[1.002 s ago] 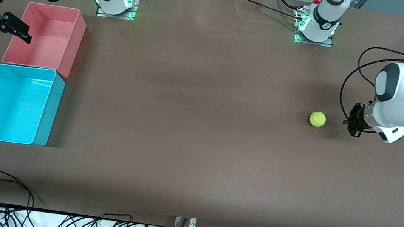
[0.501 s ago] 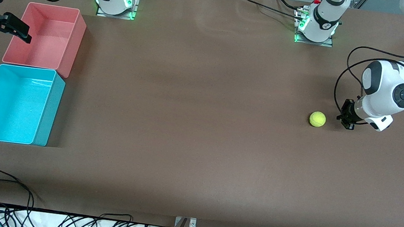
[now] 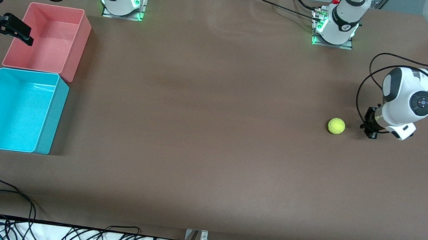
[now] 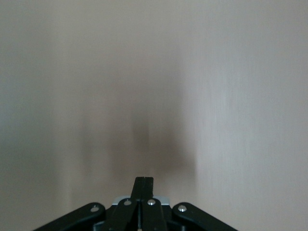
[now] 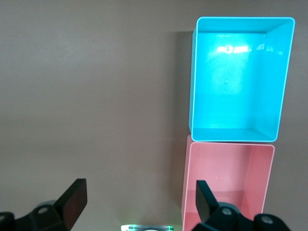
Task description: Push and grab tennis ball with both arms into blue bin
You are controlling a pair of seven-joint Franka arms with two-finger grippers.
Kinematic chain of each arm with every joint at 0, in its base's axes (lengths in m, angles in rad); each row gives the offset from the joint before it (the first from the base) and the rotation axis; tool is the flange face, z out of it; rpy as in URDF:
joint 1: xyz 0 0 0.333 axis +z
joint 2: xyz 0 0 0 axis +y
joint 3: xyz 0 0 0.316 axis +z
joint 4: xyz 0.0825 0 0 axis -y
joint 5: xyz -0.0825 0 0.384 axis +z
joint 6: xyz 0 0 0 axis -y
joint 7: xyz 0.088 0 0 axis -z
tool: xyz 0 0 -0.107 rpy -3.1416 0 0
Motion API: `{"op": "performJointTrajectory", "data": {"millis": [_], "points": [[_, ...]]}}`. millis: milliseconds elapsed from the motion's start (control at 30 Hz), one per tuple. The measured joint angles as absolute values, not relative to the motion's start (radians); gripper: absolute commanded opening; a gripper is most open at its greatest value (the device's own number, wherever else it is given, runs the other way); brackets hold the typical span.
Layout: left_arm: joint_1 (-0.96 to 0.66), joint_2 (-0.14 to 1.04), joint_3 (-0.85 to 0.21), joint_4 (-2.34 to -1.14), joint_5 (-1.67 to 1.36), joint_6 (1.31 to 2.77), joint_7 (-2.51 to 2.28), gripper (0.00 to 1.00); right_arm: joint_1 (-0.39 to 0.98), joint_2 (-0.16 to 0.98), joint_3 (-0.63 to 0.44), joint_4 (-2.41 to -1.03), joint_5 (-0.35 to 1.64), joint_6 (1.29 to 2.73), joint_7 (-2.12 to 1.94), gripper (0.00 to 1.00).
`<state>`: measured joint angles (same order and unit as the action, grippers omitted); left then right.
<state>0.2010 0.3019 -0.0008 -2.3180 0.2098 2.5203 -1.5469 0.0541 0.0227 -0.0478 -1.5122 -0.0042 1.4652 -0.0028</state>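
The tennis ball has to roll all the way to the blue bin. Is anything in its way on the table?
Nothing visible is. Between the tennis ball and the blue bin there is only bare brown table. The pink bin sits beside the blue one, farther from the front camera, off the path. The shut left gripper is beside the ball, on the side away from the bins.

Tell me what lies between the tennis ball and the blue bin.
Only bare brown table separates the tennis ball from the blue bin, as the front view shows.
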Motion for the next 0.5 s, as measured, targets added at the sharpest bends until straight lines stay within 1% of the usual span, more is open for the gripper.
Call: {"op": "performJointTrajectory", "data": {"millis": [134, 167, 401, 501], "points": [[0.276, 0.311, 0.001, -2.318, 0.298, 2.548, -1.545, 0.00, 0.054, 0.023, -0.048, -1.512, -0.004, 1.465, -0.003, 1.00], [0.329, 0.314, 0.001, -2.318, 0.367, 2.558, -1.544, 0.00, 0.054, 0.023, -0.048, -1.512, -0.004, 1.465, -0.003, 1.00], [0.344, 0.314, -0.001, -2.318, 0.415, 2.560, -1.548, 0.00, 0.054, 0.023, -0.048, -1.512, -0.004, 1.465, -0.003, 1.00], [0.342, 0.314, -0.018, -2.319, 0.419, 2.560, -1.577, 0.00, 0.054, 0.023, -0.048, -1.512, -0.004, 1.465, -0.003, 1.00]]}}
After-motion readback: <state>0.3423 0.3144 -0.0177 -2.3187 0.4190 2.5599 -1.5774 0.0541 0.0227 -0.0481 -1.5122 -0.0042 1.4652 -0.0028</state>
